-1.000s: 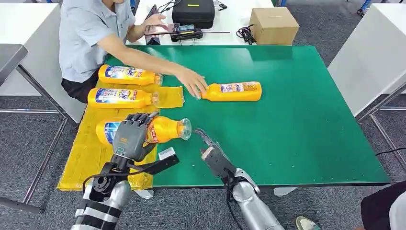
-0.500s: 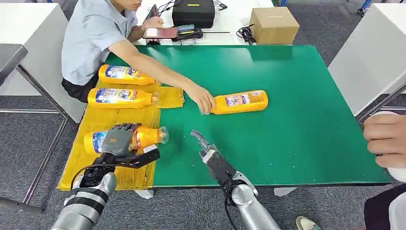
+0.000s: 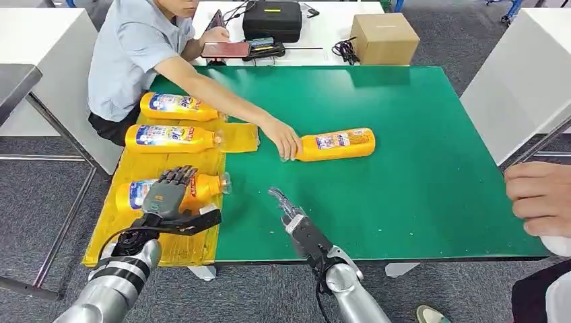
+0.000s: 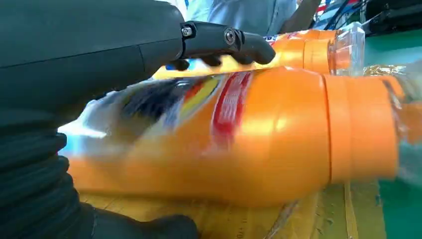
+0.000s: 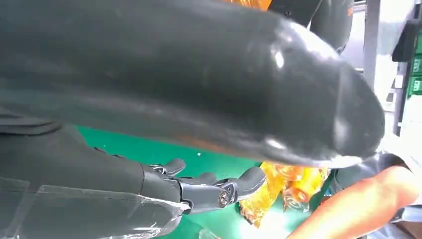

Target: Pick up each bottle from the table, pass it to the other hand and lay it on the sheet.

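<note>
Bottles [image 3: 176, 106] – two – were already laid on the sheet [image 3: 128, 232]; a third [image 3: 202, 186] was being let go by the left hand [image 3: 163, 196] there, a fourth [image 3: 334, 144] (at one o'clock) remained, and the right hand [image 3: 291, 217] was held empty, fingers apart.

1. The left hand [image 4: 89, 69] enters as a big dark grey shape with a ribbed cover, and takes up much of the picture.
2. Its dark fingers [image 4: 226, 39] reach over an orange bottle [image 4: 268, 144] lying on its side; the thumb [image 4: 144, 228] sits lower in the picture, and the hand is letting the bottle go.
3. The bottle's label [image 4: 199, 102] is blurred: red, yellow, blue and white patches, no words readable.
4. The bottle rests on a crinkled yellow sheet [image 4: 318, 219].
5. A second orange bottle [image 4: 308, 47] with a clear cap [image 4: 351, 45] lies just behind.
6. A person's pale blue shirt [image 4: 249, 12] shows beyond.
7. The green table [image 4: 403, 209] shows at the sheet's edge.
</note>
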Robot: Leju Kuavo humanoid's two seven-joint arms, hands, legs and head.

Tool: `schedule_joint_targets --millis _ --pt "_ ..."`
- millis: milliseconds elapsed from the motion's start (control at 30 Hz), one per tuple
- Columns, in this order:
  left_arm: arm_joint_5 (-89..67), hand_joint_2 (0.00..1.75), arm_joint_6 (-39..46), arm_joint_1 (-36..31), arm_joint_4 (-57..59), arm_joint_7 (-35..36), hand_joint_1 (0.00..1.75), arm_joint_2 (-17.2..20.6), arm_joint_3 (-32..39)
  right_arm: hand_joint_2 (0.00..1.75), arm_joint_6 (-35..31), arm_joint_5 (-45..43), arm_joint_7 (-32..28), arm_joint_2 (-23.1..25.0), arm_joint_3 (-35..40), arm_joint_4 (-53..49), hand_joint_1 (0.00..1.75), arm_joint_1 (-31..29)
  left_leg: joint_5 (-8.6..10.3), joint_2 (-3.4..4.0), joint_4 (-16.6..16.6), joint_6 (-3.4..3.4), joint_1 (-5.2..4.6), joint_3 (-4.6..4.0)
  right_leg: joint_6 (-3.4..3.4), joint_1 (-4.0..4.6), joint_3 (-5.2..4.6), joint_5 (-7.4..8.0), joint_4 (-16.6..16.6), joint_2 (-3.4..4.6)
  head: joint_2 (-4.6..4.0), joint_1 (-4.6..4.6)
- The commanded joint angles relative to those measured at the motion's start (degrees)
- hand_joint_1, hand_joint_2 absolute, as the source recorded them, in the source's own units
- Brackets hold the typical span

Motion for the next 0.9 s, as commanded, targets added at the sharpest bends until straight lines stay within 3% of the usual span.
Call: schedule_joint_targets --millis 33,367,467,633,667,833,900 --pt "0.26 1.75 -2.18 -0.84 7.48 -1.00 0.00 0.73 0.46 0.00 -0.20 -0.08 -0.10 -0.92 0.60 2.78 0.00 -2.06 0.00 0.16 -0.06 -0.11 0.03 0.14 -0.12 0.04 0.10 0.04 -0.05 0.13 0.00 0.00" --pt "0.90 1.75 0.62 -0.34 6.04 -2.37 0.00 0.32 0.18 0.00 -0.77 0.29 -0.06 -0.76 0.17 3.67 0.00 -2.47 0.05 0.12 -0.05 -0.13 0.02 0.24 -0.10 0.02 0.21 0.04 -0.04 0.12 0.00 0.00" --pt "4.57 1.75 5.89 4.84 -6.03 -5.44 0.00 -3.02 1.28 0.00 -3.59 2.02 -0.36 -0.48 -1.18 -1.42 0.00 0.26 0.05 0.04 -0.04 -0.13 0.01 0.22 -0.09 0.01 0.21 0.02 -0.04 0.03 0.00 0.00" --pt "10.20 1.75 0.81 16.59 -31.62 -5.47 0.00 -7.39 0.40 0.00 -9.66 10.17 2.81 0.06 -1.71 -15.75 0.00 6.32 -0.07 -0.05 0.11 -0.11 0.03 0.06 -0.08 0.03 0.08 -0.12 0.05 -0.08 0.00 0.00" --pt "14.20 1.75 0.61 18.86 -36.84 -7.36 0.00 -9.10 0.90 1.75 -12.06 12.19 2.32 0.65 -2.38 -19.20 0.00 7.79 -0.03 -0.06 0.10 -0.10 0.02 0.01 -0.06 0.02 0.03 -0.09 0.04 -0.07 0.00 0.02" --pt "24.48 1.75 -3.36 26.83 -55.09 -10.98 0.00 -13.39 0.09 1.75 -19.56 23.72 4.26 2.64 -4.25 -35.00 0.00 13.65 -0.14 -0.01 0.20 -0.10 0.01 -0.46 -0.08 0.02 -0.42 -0.15 0.12 -0.04 0.00 0.02" --pt "28.46 1.75 -3.02 28.33 -59.37 -12.88 0.00 -14.08 -0.80 1.75 -25.02 33.02 5.32 2.71 -4.70 -39.00 0.00 14.54 -0.25 0.01 0.28 -0.13 0.04 -0.52 -0.13 0.06 -0.49 -0.24 0.20 -0.02 0.00 0.02"
